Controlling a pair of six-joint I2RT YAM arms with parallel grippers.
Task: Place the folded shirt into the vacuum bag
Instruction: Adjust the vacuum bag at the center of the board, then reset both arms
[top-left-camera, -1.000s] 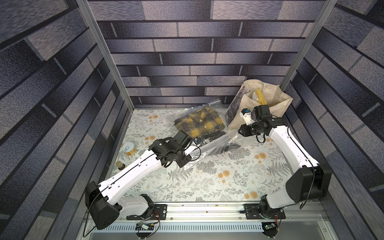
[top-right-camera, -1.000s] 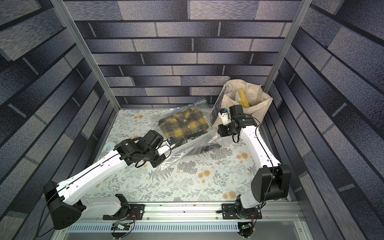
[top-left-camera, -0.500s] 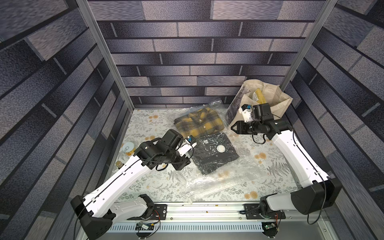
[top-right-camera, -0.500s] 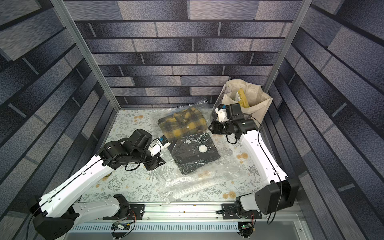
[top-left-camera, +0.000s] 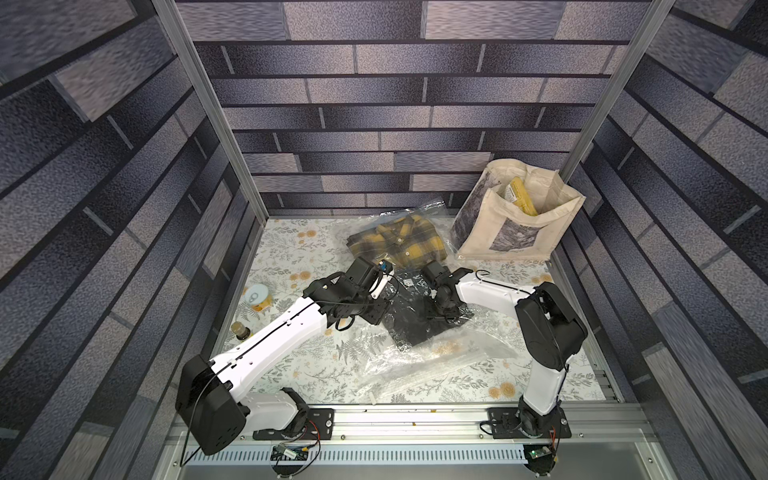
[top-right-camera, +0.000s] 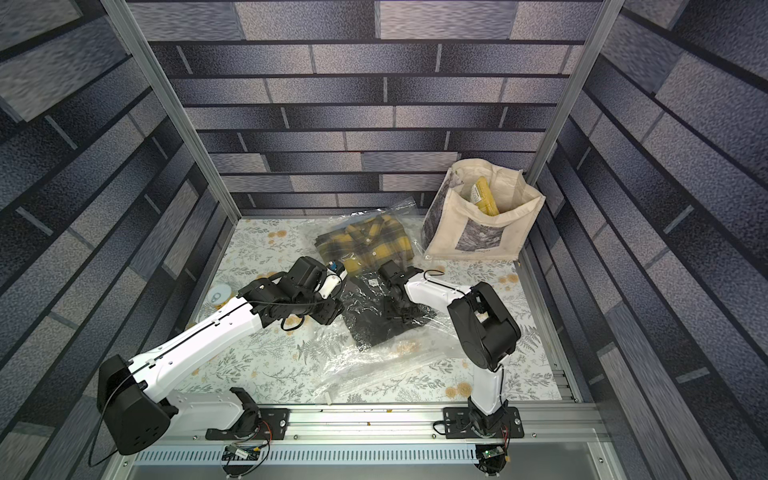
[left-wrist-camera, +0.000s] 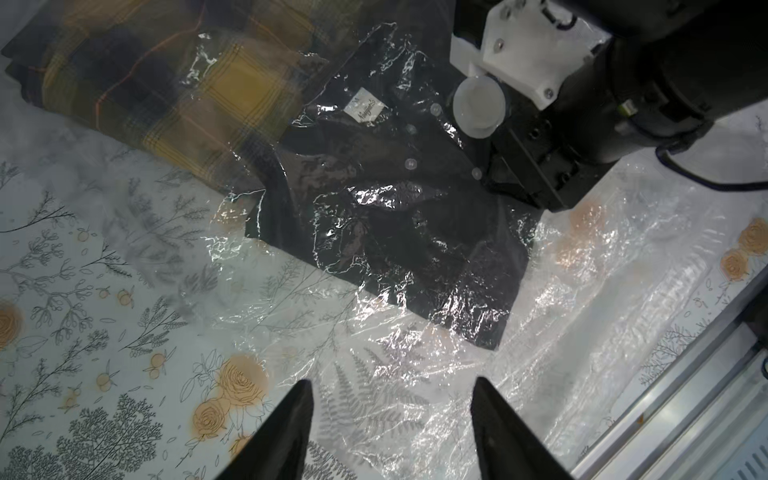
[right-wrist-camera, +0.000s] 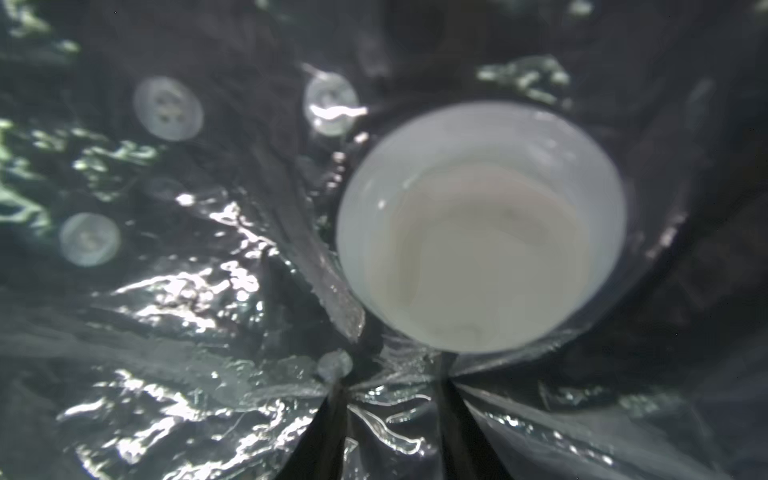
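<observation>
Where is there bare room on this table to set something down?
Bare cloth: the back left corner, between the plaid shirt and the can; and the front right, beside the vacuum bag. Crowded: the middle, around the black shirt.

Beige tote bag (top-left-camera: 490, 237) upright in the 1 o'clock corner, yellow packet (top-left-camera: 521, 199) sticking out. Yellow plaid shirt (top-left-camera: 399, 245) at 12, near the tote. Round tin (top-left-camera: 258, 294) at 9, small brown jar (top-left-camera: 240, 329) at 8. Floral tablecloth (top-left-camera: 299, 249) underneath.
</observation>
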